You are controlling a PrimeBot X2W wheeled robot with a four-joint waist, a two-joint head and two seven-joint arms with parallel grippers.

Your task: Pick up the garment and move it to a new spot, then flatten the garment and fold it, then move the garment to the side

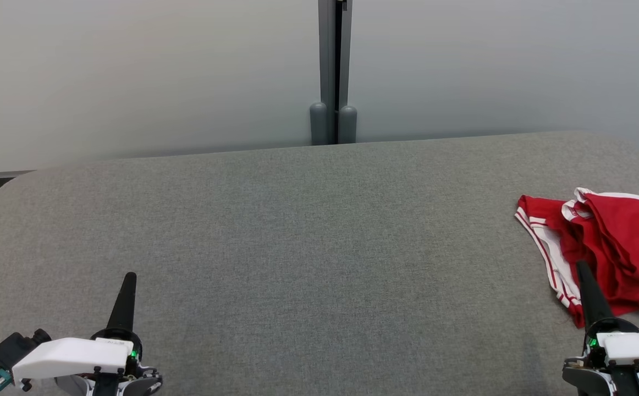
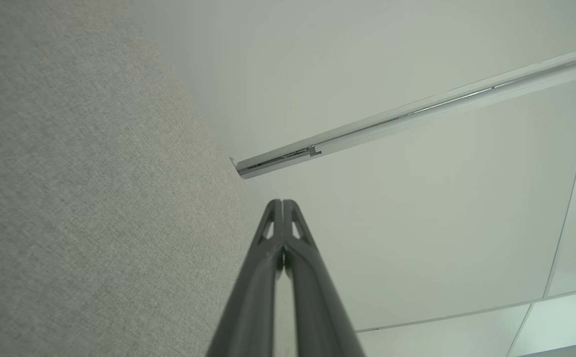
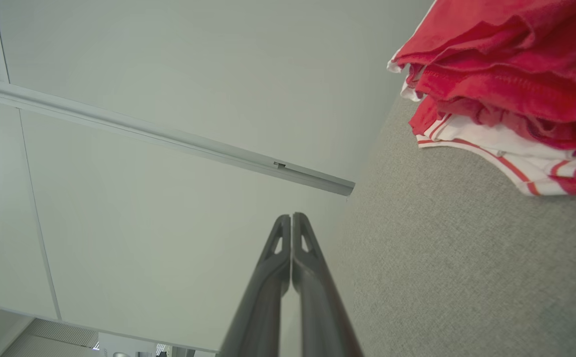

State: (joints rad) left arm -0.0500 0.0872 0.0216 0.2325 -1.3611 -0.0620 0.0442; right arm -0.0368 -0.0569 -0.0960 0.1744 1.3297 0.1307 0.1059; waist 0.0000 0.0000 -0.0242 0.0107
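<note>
Both my claws were shut tight & empty at this moment. My left claw (image 1: 130,276) hung raised over the near-left of the grey table (image 1: 297,231). Its fingers were pressed together w/ no gap in the wrist view, nothing b/w them, pointing toward the pale wall (image 1: 132,71). My right claw (image 1: 582,265) was the same at the near-right: tips closed on each other, no cloth pinched.

The red garment (image 1: 611,247) w/ white striped trim lay on the table's right side, partly cut off by the head view's edge. In the head view my right claw's tip showed in front of the garment's near-left edge. The right wrist view put the cloth off to one side of the fingers & apart from them, so I judged no contact. The garment was a layered, rumpled bundle: several folds stacked, trim poking out on its left. It was not flat, nor a crisp fold.

How far along? I couldn't settle it. A bundle off to the side w/ both claws free fits a loosely folded garment already set aside, i.e. job approx. done. It fits equally a heap waiting to be picked up, w/ moving, flattening, folding & setting aside all left. The sloppy layers didn't tip it either way.
</note>
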